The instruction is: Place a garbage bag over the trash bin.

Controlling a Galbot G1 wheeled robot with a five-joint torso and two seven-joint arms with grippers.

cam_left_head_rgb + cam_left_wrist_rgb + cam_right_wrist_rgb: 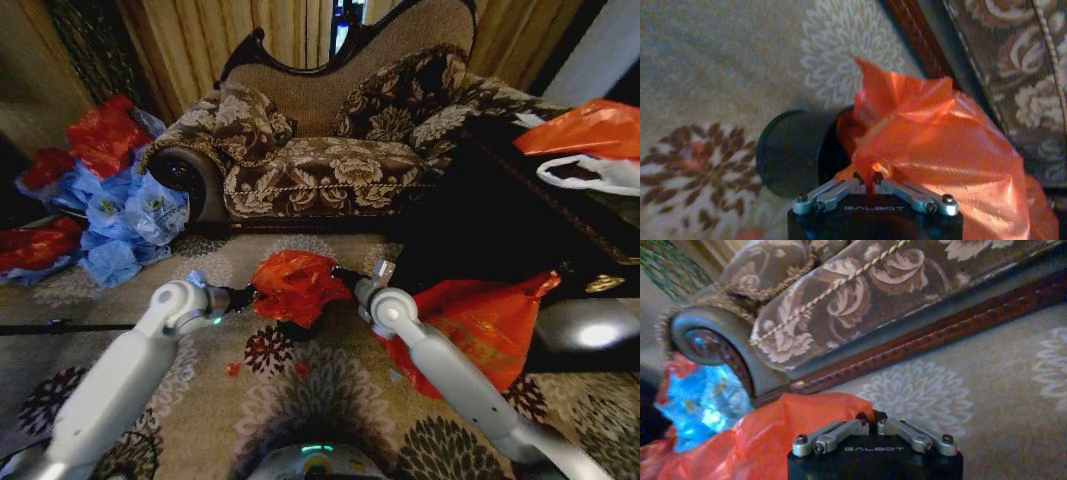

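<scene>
Two robot arms hold a crinkled red-orange garbage bag (297, 285) over the patterned carpet (330, 400) in front of an ornate floral sofa (330, 150). The left hand (245, 296) is closed on the bag's left edge, a pinch of plastic caught between its fingers (840, 186). The right hand (352, 280) is closed on the bag's right edge, with the plastic bunched against its fingers (840, 430). The bag hangs between the two hands, draped over the small black trash bin (797, 152), which shows mostly from the left wrist camera, its dark wall beside the plastic. A larger orange bag (490, 320) lies on the carpet to the right. Red and light-blue bags (120, 210) are heaped at far left beside the sofa's arm.
</scene>
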